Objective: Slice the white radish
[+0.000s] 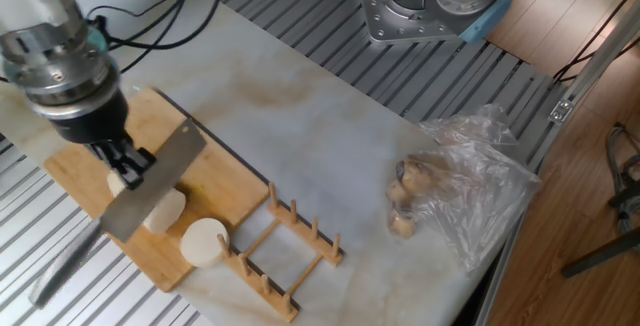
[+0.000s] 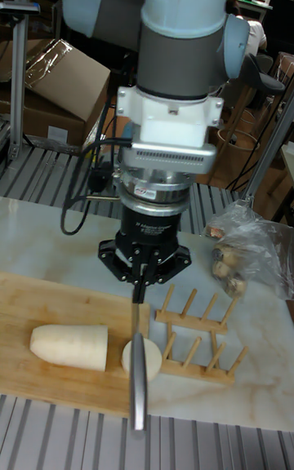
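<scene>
The white radish lies on the wooden cutting board [image 1: 225, 171] in two pieces: a long piece [image 1: 166, 209] [image 2: 69, 346] and a short cut stub [image 1: 205, 243] [image 2: 154, 353] beside it. My gripper [image 1: 127, 163] [image 2: 140, 279] is shut on a knife [image 1: 155, 179] [image 2: 138, 372], held above the board with its handle pointing toward the near edge. In the fixed view the blade crosses in front of the long piece and hides its middle. In the tall fixed view the blade hangs edge-on, at the stub's side that faces the long piece.
A wooden dish rack [image 1: 285, 251] [image 2: 196, 331] stands right beside the stub, off the board's end. A clear plastic bag with brownish lumps [image 1: 450, 191] [image 2: 241, 254] lies further right. Cables [image 1: 150, 26] and the arm's base [image 1: 425, 6] are at the far side.
</scene>
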`<state>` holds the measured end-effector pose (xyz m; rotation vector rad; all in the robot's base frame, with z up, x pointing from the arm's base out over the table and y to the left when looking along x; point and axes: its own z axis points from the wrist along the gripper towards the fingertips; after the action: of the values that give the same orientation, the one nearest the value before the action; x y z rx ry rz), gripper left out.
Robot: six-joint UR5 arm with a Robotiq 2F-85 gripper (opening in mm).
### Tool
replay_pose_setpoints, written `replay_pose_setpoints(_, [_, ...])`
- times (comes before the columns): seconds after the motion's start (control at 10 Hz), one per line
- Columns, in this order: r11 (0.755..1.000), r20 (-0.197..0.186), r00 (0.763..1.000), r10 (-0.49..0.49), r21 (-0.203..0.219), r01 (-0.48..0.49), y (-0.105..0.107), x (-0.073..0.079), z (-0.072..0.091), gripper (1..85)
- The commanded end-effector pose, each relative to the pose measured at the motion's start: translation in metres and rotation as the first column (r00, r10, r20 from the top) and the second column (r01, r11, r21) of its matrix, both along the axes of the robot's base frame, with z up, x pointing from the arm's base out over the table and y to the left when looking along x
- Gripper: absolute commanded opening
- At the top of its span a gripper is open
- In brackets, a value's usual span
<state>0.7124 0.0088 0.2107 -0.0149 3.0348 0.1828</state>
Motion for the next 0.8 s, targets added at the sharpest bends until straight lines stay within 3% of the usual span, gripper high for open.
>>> replay_pose_setpoints(0.0, [0.997,0.021,0.997,-0.068,0.040,0.067,0.046,-0.006,0.017,1.3])
replay_pose_setpoints(0.2, [0.997,0.084,0.994,-0.076,0.009,0.075,0.064,-0.005,0.018,1.3])
replay_pose_setpoints(0.5, [0.995,0.056,0.994,-0.089,0.048,0.086,0.091,-0.020,0.009,1.3])
replay_pose_setpoints(0.7, [0.995,0.043,0.995,-0.090,0.041,0.088,0.099,-0.028,0.001,1.3])
